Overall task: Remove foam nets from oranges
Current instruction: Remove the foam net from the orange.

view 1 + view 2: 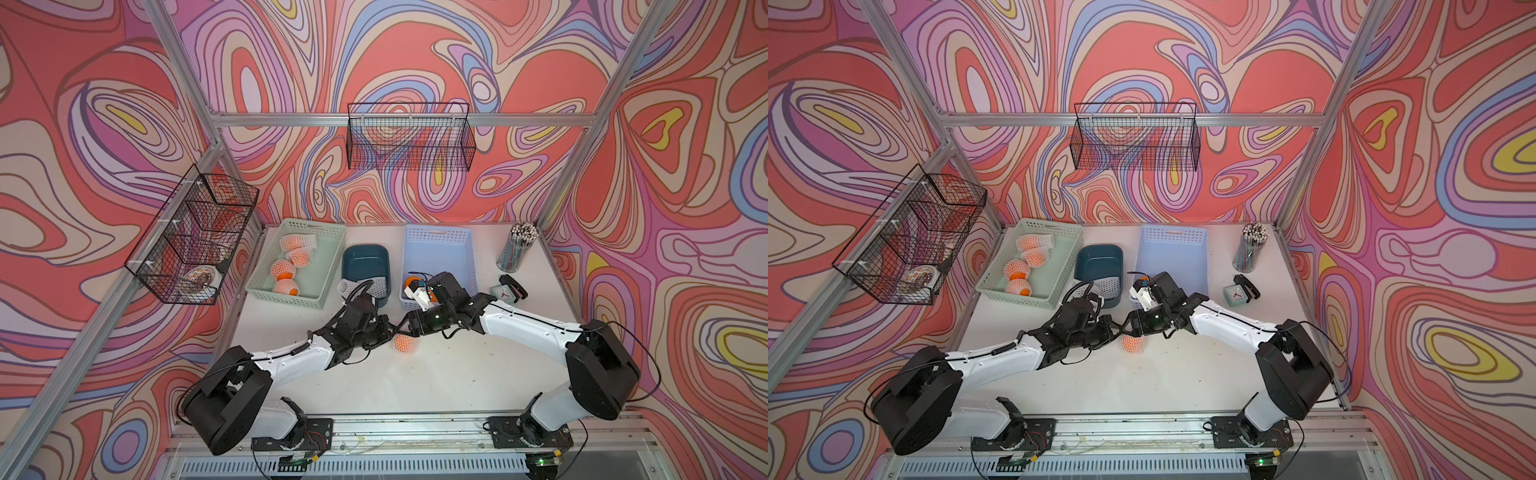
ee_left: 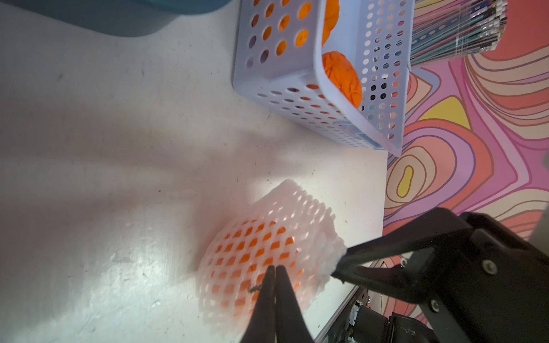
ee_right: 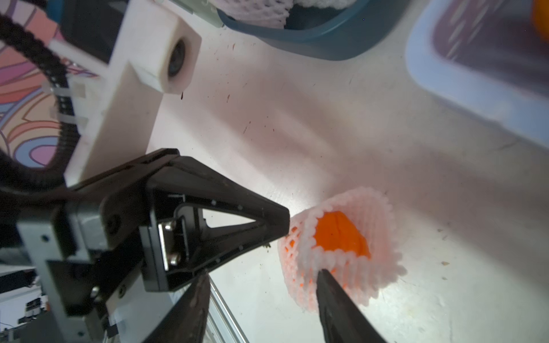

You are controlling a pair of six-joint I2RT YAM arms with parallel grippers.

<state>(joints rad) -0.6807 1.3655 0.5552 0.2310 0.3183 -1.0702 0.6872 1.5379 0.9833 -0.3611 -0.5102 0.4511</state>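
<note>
Lying on the white table (image 1: 415,386) between the two arms, one orange (image 3: 338,234) sits inside its foam net (image 2: 267,234), in front of the containers. Left gripper (image 2: 275,268): jaws pressed together, tips against the side of the mesh (cannot tell whether a strand is caught between them). Right gripper (image 3: 263,274): jaws spread, one finger at the rim of the net's open end, the other well clear of it. Bare peel shows through that open end in the right wrist view. Along the back of the table, the green basket (image 1: 332,239) holds several netted oranges (image 1: 281,268). The teal tub (image 1: 365,253) beside it holds empty nets (image 1: 351,286). The blue basket (image 1: 436,237) holds bare oranges (image 2: 341,77), partly hidden by the right arm in both top views.
</note>
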